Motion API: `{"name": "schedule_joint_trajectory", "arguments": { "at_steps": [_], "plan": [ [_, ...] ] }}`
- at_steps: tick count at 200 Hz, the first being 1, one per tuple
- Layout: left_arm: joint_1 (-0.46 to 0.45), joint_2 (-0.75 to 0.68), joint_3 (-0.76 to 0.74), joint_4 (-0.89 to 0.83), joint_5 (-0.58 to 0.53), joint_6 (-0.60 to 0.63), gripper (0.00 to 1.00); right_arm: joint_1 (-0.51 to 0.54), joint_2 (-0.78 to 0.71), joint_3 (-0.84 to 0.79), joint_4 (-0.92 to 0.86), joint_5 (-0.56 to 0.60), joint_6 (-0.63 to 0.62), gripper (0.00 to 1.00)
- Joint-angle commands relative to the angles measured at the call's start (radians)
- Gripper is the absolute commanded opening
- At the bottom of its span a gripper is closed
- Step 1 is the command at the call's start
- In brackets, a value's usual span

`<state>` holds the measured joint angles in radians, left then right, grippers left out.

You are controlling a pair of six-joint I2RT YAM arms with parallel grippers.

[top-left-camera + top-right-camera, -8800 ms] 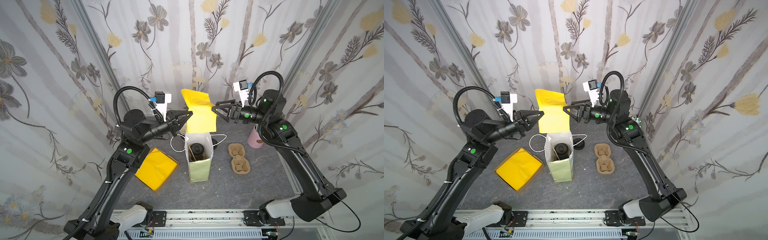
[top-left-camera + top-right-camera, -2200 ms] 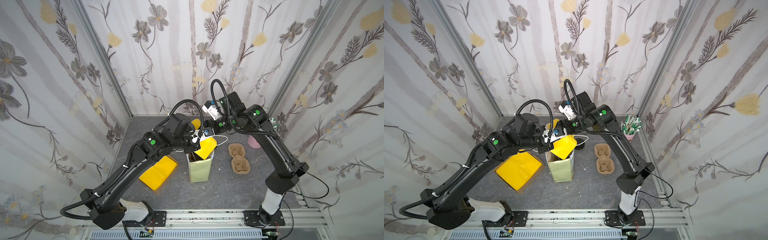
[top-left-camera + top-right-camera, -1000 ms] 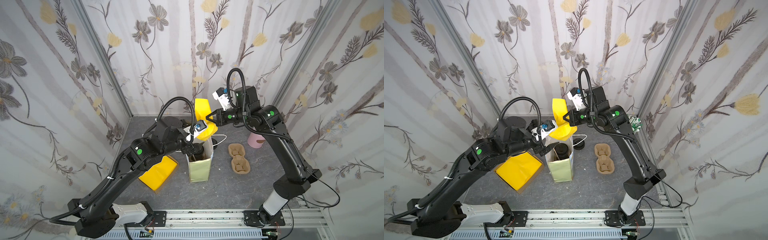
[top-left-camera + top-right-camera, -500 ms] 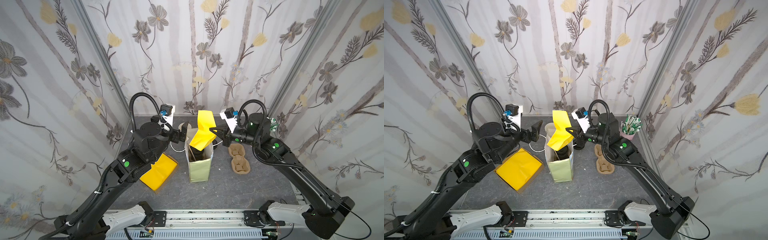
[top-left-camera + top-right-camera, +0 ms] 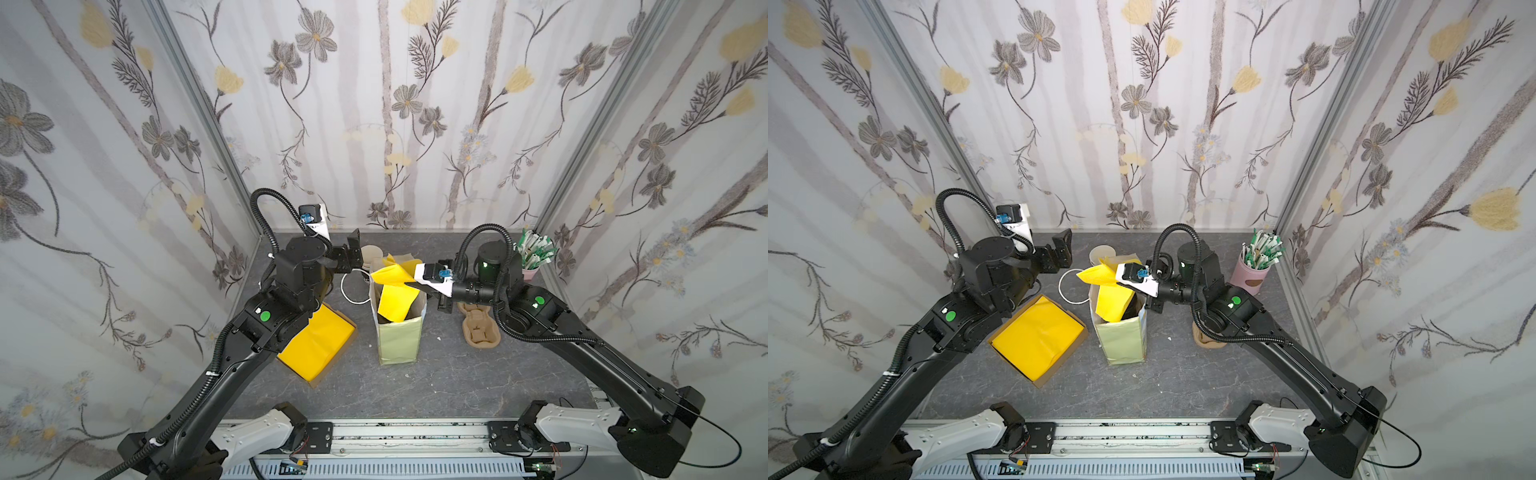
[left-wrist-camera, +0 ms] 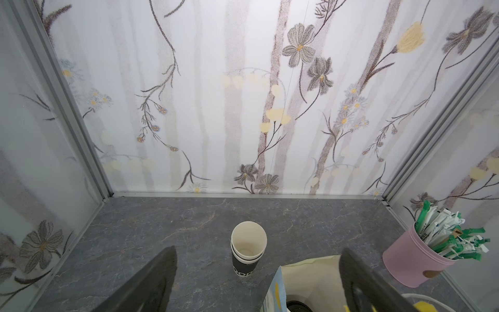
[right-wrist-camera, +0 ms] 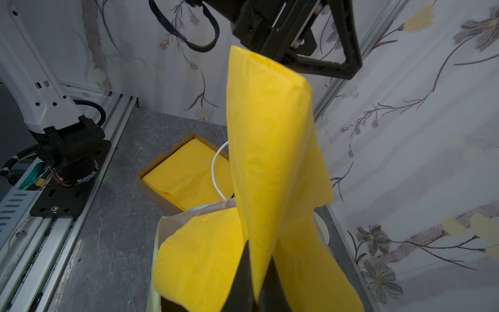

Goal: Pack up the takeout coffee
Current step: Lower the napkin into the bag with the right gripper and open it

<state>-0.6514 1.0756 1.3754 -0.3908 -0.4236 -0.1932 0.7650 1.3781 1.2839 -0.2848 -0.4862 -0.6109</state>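
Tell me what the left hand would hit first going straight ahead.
Likely the back wall, as the left hand points nearly level, well above the lidless cups; depth is hard to judge.

The space is enclosed on three sides by pale panels: a back wall [image 5: 395,124], a left wall [image 5: 83,187] and a right wall [image 5: 685,166]. All are printed with grey and yellow flowers on long stems. The corners are framed by aluminium posts [image 5: 202,124]. The floor is formed by a dark grey, marble-veined tabletop [image 5: 457,374], evenly lit.

Bright even light, edges warped, fg blurry.
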Motion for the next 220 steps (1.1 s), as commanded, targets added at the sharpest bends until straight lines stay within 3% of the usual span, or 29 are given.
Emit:
{"name": "schedule_joint_trajectory", "arguments": {
  "at_steps": [1,45,86,149,175,203,220],
  "plan": [
    [0.006,0.003,-0.007,0.043,0.014,-0.05,0.96,0.02,0.016,0.004,-0.065,0.055,-0.142,0.01],
    [0.011,0.0,-0.021,0.05,0.017,-0.064,0.96,0.04,0.017,-0.016,-0.107,0.072,-0.185,0.04],
    [0.013,0.003,-0.019,0.056,0.016,-0.07,0.96,0.041,0.023,-0.006,0.021,0.251,-0.115,0.02],
    [0.017,0.003,-0.027,0.066,0.017,-0.072,0.96,0.045,0.091,0.007,0.088,0.316,-0.11,0.03],
    [0.018,0.001,-0.032,0.07,0.015,-0.071,0.96,0.048,0.069,0.006,0.037,0.237,-0.115,0.04],
    [0.021,0.003,-0.038,0.075,0.014,-0.071,0.96,0.049,0.004,-0.056,-0.036,0.074,-0.115,0.2],
    [0.022,0.007,-0.038,0.077,0.019,-0.071,0.96,0.049,-0.018,-0.087,-0.059,0.015,-0.081,0.21]
  ]
}}
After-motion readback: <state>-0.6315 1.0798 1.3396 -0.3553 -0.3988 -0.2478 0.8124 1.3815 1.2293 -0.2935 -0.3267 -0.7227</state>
